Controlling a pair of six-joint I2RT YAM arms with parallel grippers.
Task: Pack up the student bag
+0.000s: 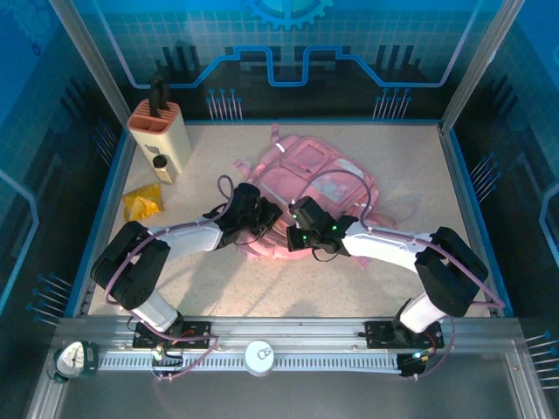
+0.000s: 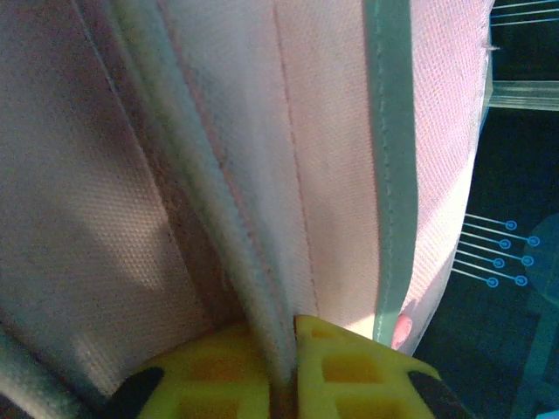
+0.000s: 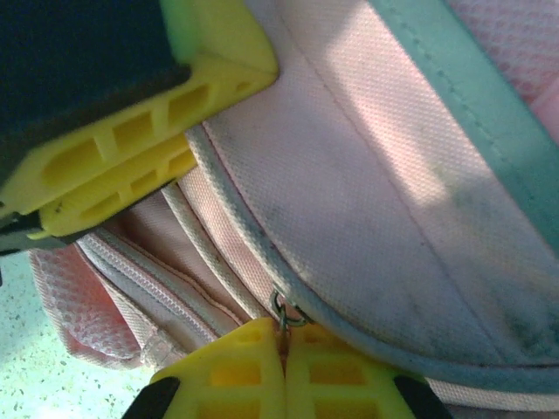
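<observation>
Left wrist: left gripper (image 2: 284, 377) seemingly pinches student bag (image 2: 336, 175).

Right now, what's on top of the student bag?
Two end effectors rest on the near edge of the student bag: left end effector shut on a piped seam, right end effector shut on a zip pull. Its inside is hidden.

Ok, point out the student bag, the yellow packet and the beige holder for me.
student bag (image 1: 306, 161): top external view, upper front panel.
yellow packet (image 1: 142, 202): top external view, its middle.
beige holder (image 1: 175, 141): top external view, its beige side.
</observation>
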